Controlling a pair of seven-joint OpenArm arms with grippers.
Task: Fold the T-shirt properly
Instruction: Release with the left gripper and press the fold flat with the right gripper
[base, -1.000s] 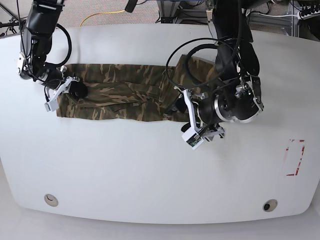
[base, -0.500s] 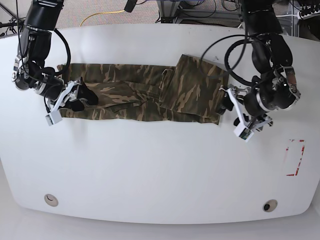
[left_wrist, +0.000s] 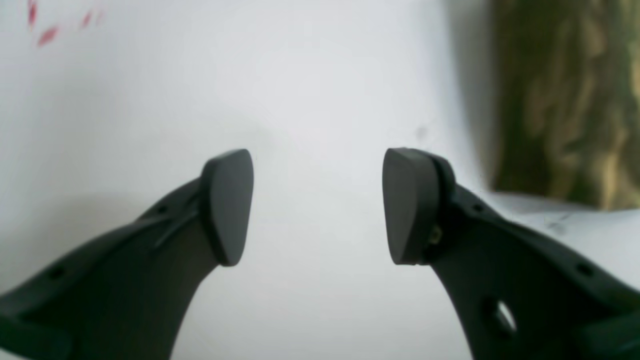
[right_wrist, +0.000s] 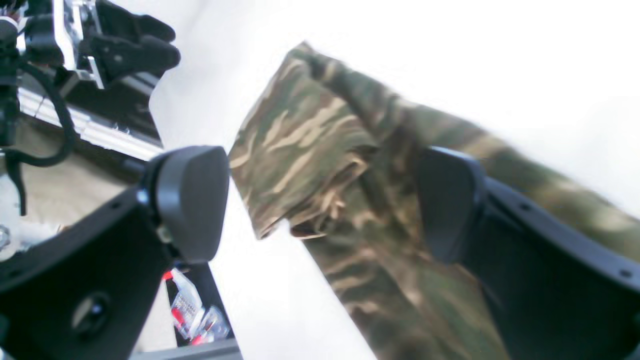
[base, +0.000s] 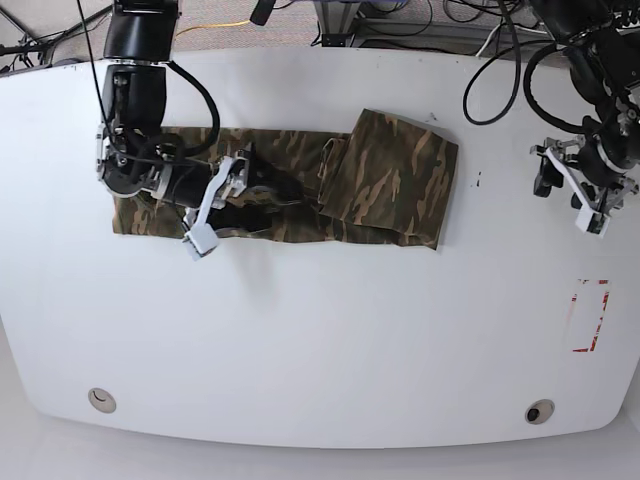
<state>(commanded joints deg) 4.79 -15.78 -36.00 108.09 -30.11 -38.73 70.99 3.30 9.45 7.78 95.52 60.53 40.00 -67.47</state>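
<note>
T-shirt (base: 300, 190) lying on the worktop (base: 320, 340) as a long band, one end turned over, further folds seemingly remaining; right pincer (base: 232, 195) spread above it, left pincer (base: 568, 195) spread, well aside.

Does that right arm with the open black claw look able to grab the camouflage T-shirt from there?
Probably yes: the right gripper is open just over the camouflage T-shirt, with nothing between them.

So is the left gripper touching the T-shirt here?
Apart. In the base view, bare table separates the left gripper from the T-shirt; its jaws stand open, empty.
</note>
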